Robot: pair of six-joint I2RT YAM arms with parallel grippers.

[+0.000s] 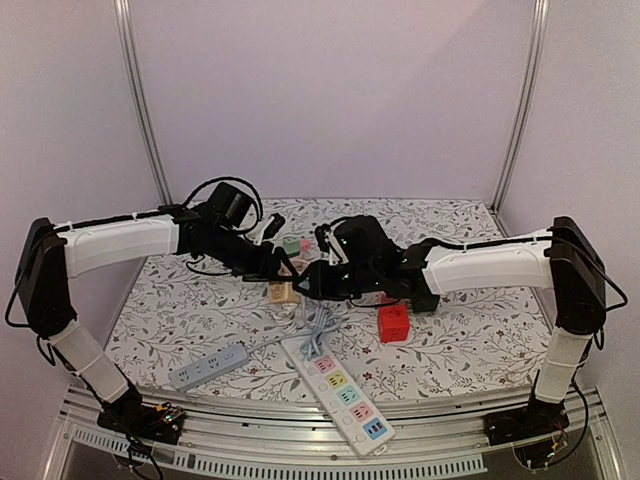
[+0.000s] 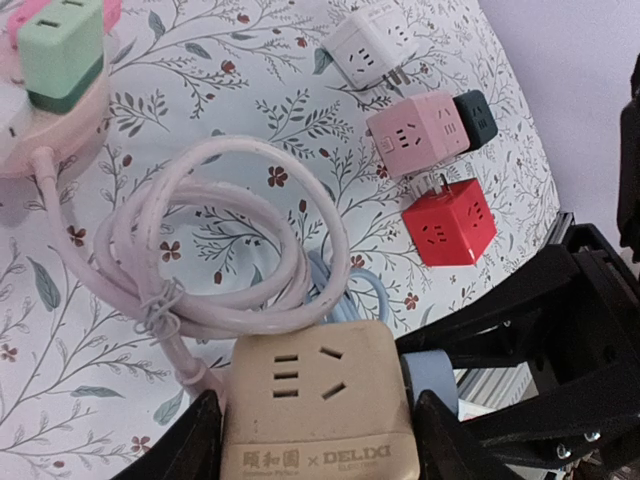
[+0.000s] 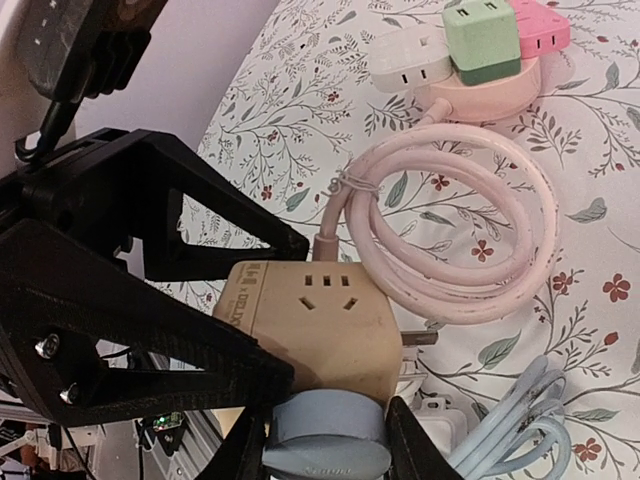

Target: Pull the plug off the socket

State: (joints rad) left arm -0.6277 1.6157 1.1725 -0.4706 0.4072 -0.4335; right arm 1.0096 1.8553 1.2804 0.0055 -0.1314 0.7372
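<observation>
A beige cube socket point(image 2: 315, 400) sits between the fingers of my left gripper point(image 2: 318, 445), which is shut on its two sides. A round blue-grey plug point(image 3: 328, 435) is plugged into one side of that socket point(image 3: 320, 320). My right gripper point(image 3: 328, 452) is shut on the plug, one black finger pressed against each side. In the left wrist view the plug point(image 2: 432, 378) peeks out at the socket's right edge. From the top view both grippers meet at the socket point(image 1: 283, 292) in the middle of the table.
A coiled pink cable point(image 2: 230, 240) lies just beyond the socket, and a light blue cable point(image 3: 520, 420) lies beside it. Red point(image 2: 450, 222), pink point(image 2: 415, 132), white point(image 2: 368, 47) and green point(image 2: 62, 45) cube adapters lie farther off. A white power strip point(image 1: 345, 392) and a grey one point(image 1: 208, 366) lie near the front edge.
</observation>
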